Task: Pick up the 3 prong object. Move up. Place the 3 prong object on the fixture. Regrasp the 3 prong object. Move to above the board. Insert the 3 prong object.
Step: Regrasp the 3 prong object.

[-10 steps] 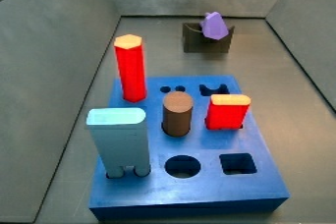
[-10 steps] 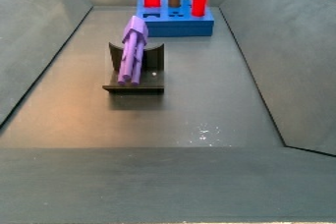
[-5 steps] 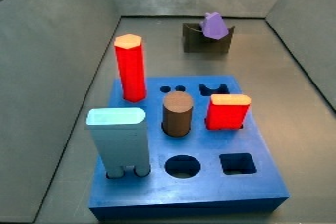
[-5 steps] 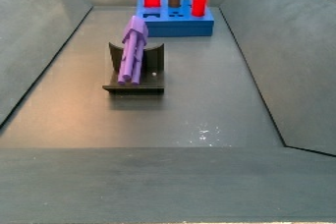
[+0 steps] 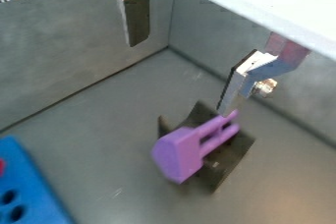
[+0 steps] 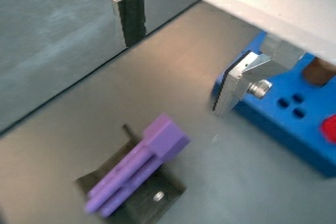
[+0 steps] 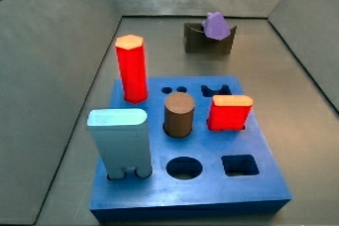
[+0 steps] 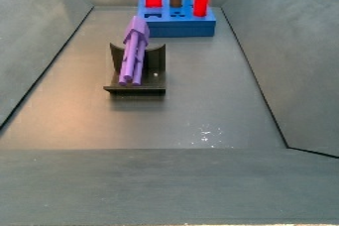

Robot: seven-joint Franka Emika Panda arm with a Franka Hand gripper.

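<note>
Your gripper (image 5: pixel 184 56) hangs above the fixture (image 8: pixel 135 77), fingers wide apart, holding nothing. The 3 prong object (image 8: pixel 134 45) rests tilted on it.

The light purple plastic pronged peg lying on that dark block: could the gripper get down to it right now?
Probably yes. The gripper hangs open above the light purple plastic pronged peg on the dark fixture, with nothing between.

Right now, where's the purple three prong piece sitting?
The 3 prong object lies across the fixture, on the floor apart from the board. In both wrist views the open gripper hangs above it, not touching.
</note>
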